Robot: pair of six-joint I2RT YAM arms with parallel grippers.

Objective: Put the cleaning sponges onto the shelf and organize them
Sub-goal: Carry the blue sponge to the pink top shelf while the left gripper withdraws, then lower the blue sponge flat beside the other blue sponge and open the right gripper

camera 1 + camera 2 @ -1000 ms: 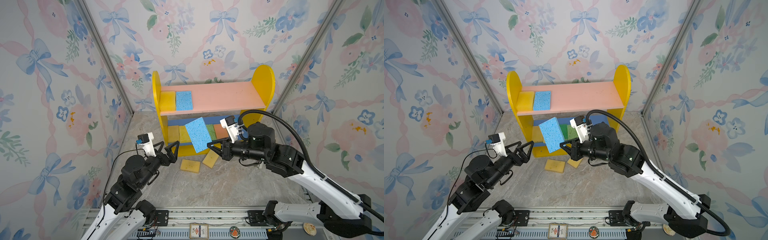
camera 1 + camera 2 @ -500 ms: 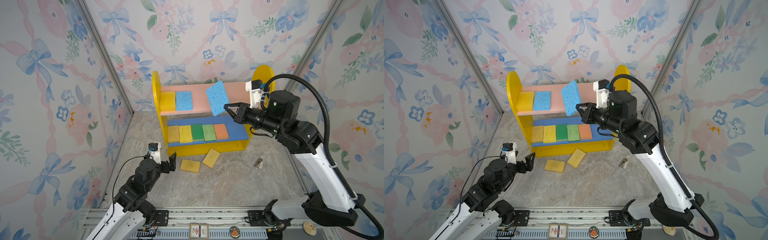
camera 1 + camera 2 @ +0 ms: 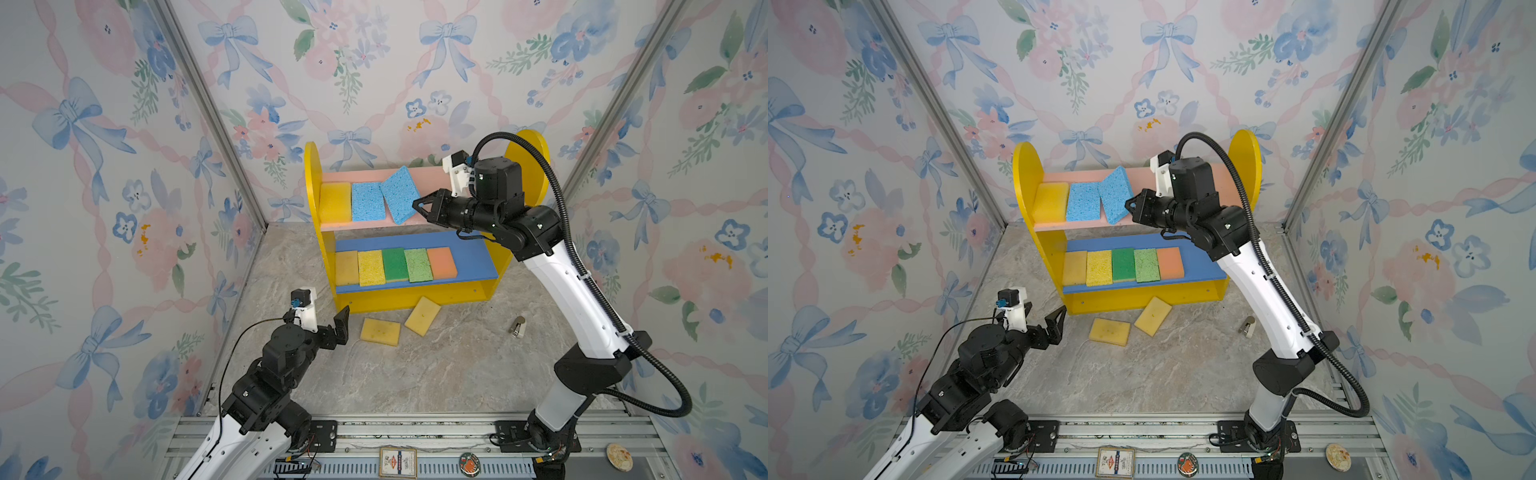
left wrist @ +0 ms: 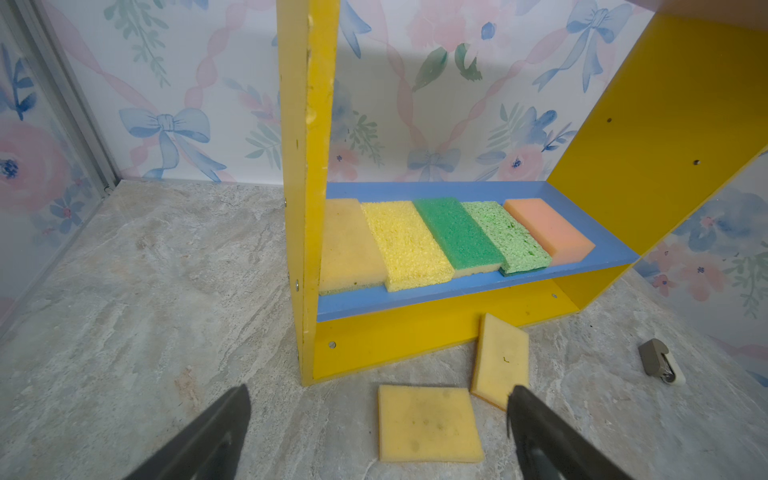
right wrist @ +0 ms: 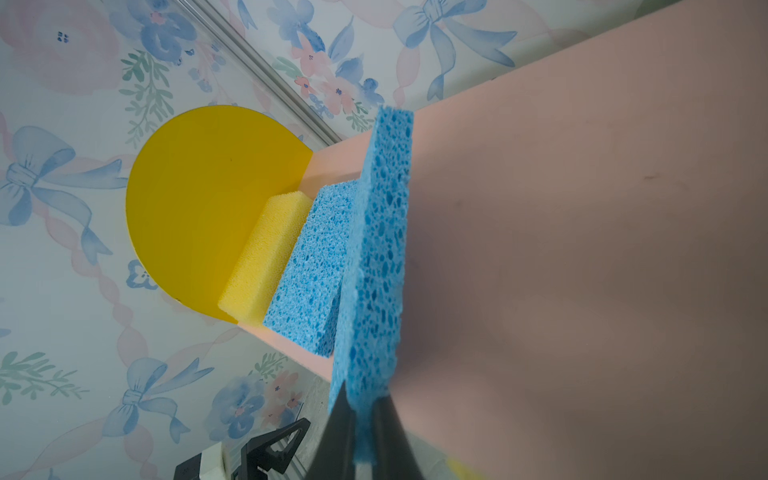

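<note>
Pink board [image 5: 582, 249], blue sponge [image 3: 400, 200] tilted edgewise, right end effector [image 3: 415, 204] pinching it, left end effector [image 4: 379, 390] spread

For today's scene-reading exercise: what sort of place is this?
Likely a robot test booth, not a home: floral wall panels in metal framing, left arm and right arm on an aluminium rail, a small sponge shelf.

The tilted blue sponge [image 5: 374, 249] is coarse open-pored foam, the shelf [image 5: 582, 208] smooth matt-painted, the floor [image 4: 145, 291] marbled.
</note>
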